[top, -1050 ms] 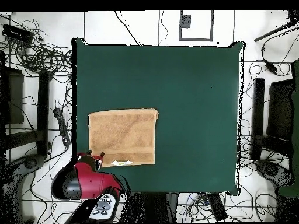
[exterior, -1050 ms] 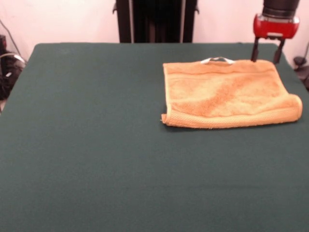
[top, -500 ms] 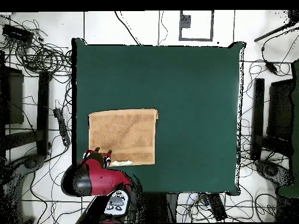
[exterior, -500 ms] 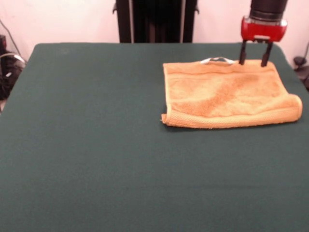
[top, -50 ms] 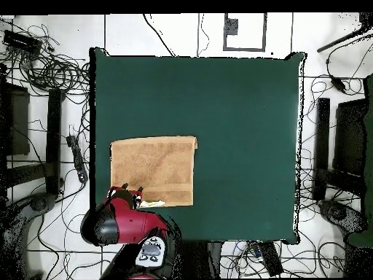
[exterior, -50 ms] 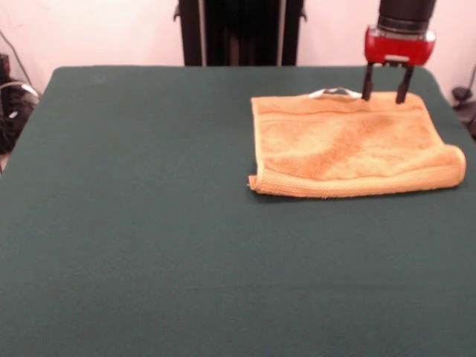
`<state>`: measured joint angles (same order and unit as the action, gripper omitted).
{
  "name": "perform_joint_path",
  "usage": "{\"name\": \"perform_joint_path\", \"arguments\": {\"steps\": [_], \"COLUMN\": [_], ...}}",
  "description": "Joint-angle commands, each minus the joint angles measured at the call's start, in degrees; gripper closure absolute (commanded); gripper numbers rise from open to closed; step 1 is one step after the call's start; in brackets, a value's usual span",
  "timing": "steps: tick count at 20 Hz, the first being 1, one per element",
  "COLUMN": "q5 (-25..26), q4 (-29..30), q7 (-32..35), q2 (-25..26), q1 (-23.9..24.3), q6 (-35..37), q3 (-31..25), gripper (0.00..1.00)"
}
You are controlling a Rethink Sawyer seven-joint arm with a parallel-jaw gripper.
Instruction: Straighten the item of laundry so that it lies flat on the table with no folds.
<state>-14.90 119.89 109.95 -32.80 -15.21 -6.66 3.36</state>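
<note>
red-and-black gripper (exterior, -50 ms: pixel 384 97) open, empty, fingertips at far edge of folded orange-tan terry towel (exterior, -50 ms: pixel 349 145), right of its white tag (exterior, -50 ms: pixel 335 92), on dark green cloth-covered table (exterior, -50 ms: pixel 149 223).

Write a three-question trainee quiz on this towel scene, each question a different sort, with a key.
1. True or false: the towel lies in one flat layer on the table.
2. In the front view, the end effector stands over which towel edge? A) far edge, by the white tag B) near rolled edge C) left edge
3. Fill in: the end effector's fingers are ___ (open/shut).

Key: 1 false, its near edge is rolled over. 2 A. 3 open.
</note>
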Motion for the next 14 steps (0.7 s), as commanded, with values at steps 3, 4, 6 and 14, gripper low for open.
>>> {"name": "perform_joint_path", "arguments": {"steps": [3,4,6,14], "q5": [0.8,0.8,0.9,1.5], "q4": [1.4,1.4,1.5,2.3], "q7": [10.1,10.1,10.2,10.9], "q2": [1.5,1.6,1.7,2.0], "q1": [-0.5,-0.4,-0.4,-0.5], "q6": [0.4,0.3,0.0,-1.2], "q3": [-3.0,-3.0,-3.1,-3.5], "gripper": [0.00,0.00,0.00,0.00]}}
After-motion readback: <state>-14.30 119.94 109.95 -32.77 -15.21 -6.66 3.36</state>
